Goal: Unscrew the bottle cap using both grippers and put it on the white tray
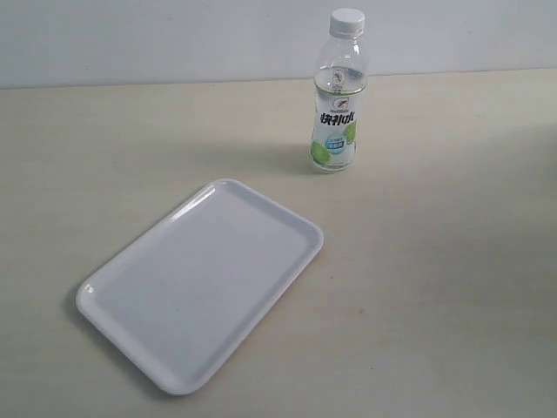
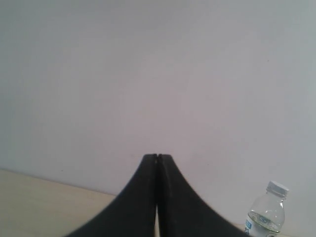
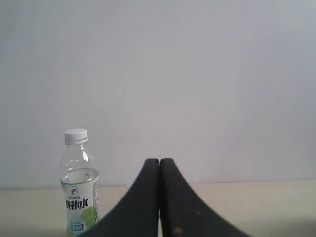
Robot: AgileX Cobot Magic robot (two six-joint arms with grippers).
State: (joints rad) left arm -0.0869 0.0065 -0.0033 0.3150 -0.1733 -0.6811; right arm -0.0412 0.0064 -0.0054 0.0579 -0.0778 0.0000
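Note:
The clear bottle [image 1: 336, 104] with a white-and-green label stands upright at the back of the table, its white bottle cap [image 1: 346, 21] screwed on. In front of it and to the left lies the white tray [image 1: 200, 283], with nothing on it. Neither arm shows in the exterior view. In the left wrist view my left gripper [image 2: 157, 157] is shut with nothing in it, and the bottle [image 2: 265, 215] with its cap [image 2: 277, 188] stands far off. My right gripper [image 3: 159, 161] is shut and holds nothing; the bottle [image 3: 79, 187] and cap [image 3: 76, 136] stand some way beyond it, to one side.
The beige tabletop [image 1: 435, 261] spreads around the tray and bottle. A plain pale wall [image 1: 174, 39] rises behind the table's far edge.

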